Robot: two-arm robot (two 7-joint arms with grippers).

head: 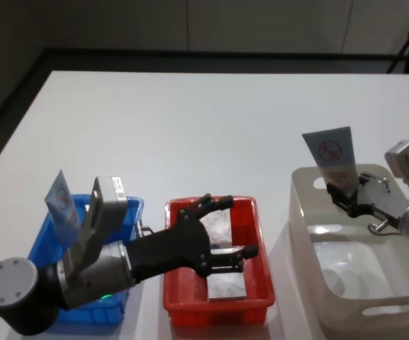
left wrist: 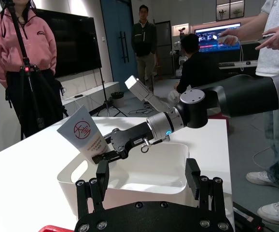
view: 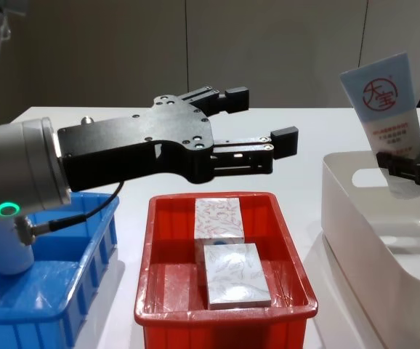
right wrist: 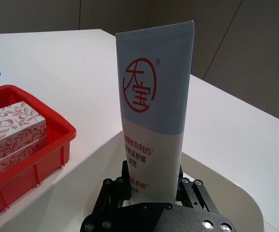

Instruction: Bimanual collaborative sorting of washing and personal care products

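Right gripper (head: 344, 195) clamps a tube (head: 330, 152) upright over the white bin (head: 374, 308); left gripper (head: 236, 227) hangs with jaws wide apart, holding nothing, above the red bin (head: 219, 306).

The tube is pinched low, near its cap end, with most of its length standing free above the jaws, so a quick swing could make it tilt or slip out. If the left gripper drops, a finger might strike the boxes (head: 226, 287) or the red rim. The cap is hidden behind the jaws, and the left arm covers much of the blue bin (head: 42, 241), where a second tube (head: 61, 205) stands.
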